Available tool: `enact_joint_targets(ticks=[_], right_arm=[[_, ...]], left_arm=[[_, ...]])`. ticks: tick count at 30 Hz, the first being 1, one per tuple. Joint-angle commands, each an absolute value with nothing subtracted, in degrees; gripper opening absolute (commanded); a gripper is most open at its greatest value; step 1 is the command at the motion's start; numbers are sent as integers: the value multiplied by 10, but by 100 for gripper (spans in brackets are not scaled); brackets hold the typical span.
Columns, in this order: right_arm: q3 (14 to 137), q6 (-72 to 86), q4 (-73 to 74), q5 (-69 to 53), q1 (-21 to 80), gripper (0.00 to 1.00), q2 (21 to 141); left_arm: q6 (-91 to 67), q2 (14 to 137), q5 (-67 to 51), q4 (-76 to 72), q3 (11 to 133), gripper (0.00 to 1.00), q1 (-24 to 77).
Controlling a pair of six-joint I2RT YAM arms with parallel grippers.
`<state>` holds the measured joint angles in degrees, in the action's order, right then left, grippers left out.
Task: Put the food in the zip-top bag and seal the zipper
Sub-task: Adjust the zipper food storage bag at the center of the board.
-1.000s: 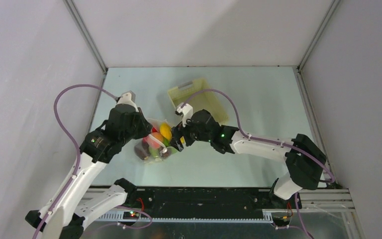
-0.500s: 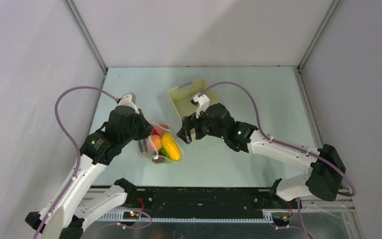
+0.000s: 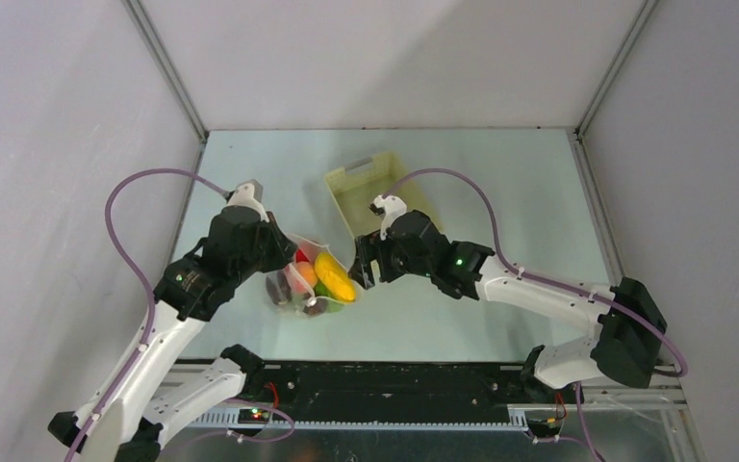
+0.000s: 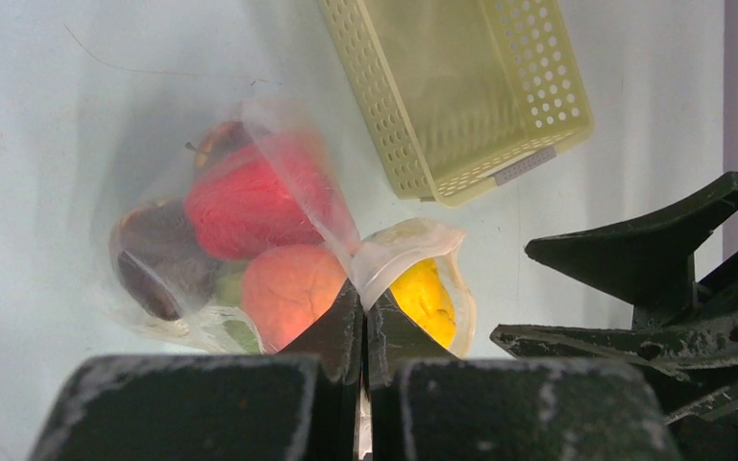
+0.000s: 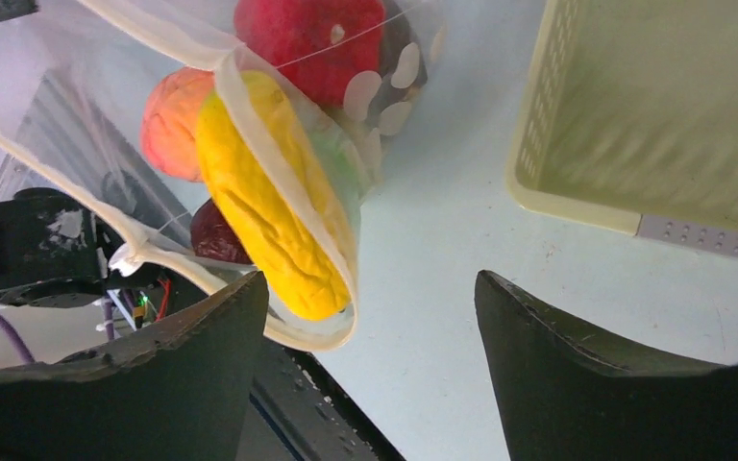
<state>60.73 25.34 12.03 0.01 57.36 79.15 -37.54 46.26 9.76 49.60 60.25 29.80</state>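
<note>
On a pale green table boxed in by white panels, two robot arms are working just in front of a pale yellow slotted basket. The zip-top bag is lying near the basket's front-left corner, apart from it, with the food bunched inside: a red pepper, a peach, dark apples and a banana.

The left gripper, on the bag's side away from the basket, is pinching one lip of the mouth, its fingers pressed together on the plastic. The right gripper is hovering between basket and bag, fingers spread wide and gripping nothing.

The banana's end is sitting right at the gaping mouth, on the side facing the basket, and the zipper is standing open.

Sealing well is likely depending on nudging the banana deeper first. The right gripper should then be taking the mouth's basket-side end, drawing the strip flat and taut against the left's hold. Pinching over slack plastic or the fruit's tip is risking a gap.
</note>
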Motion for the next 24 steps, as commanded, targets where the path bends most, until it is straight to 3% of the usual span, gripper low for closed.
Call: enact_joint_targets(ticks=[1, 8, 24], right_arm=[[600, 270, 97, 30, 572, 80, 815], [599, 292, 76, 10, 571, 66, 863], [600, 322, 72, 16, 606, 61, 890]], left_arm=[[-375, 454, 84, 464, 604, 0, 295], [-376, 451, 78, 461, 600, 0, 294], [-380, 442, 76, 465, 595, 0, 295]])
